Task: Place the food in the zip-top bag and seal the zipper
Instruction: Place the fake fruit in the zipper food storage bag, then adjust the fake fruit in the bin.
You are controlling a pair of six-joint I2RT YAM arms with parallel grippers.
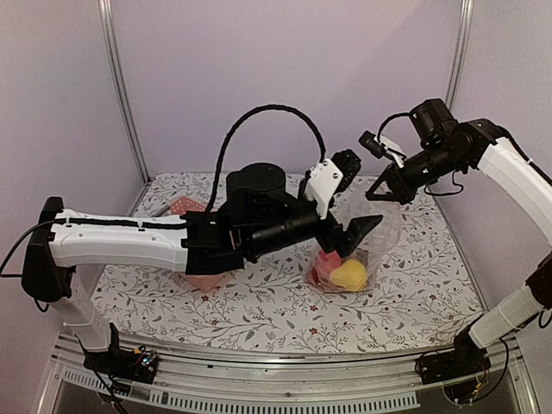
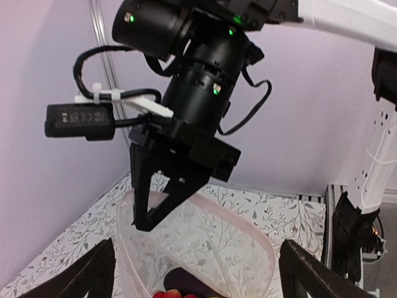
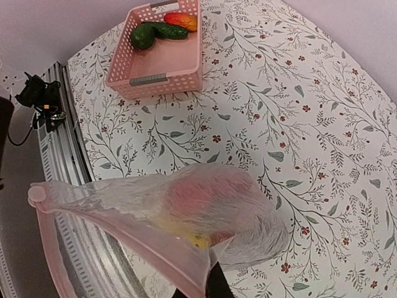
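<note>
The clear zip-top bag [image 1: 362,246] hangs open above the table. My right gripper [image 1: 386,188] is shut on its top edge, as the left wrist view [image 2: 146,208] and the right wrist view [image 3: 212,284] both show. The pinkish zipper [image 3: 142,248] runs along the open mouth [image 2: 248,226]. Inside lie red and yellow food [image 1: 343,269] and a dark purple eggplant [image 2: 183,282]. My left gripper [image 1: 355,229] is wide open and empty at the bag's mouth [image 2: 197,248]; its fingers [image 2: 93,273] stand on either side of it.
The pink latticed basket [image 3: 180,65] stands on the flowered table, mostly hidden under my left arm in the top view [image 1: 185,205]. It holds a green piece [image 3: 142,36], a dark green cucumber [image 3: 169,30] and a red-orange piece [image 3: 181,20]. The table's rail edge [image 3: 59,130] is near.
</note>
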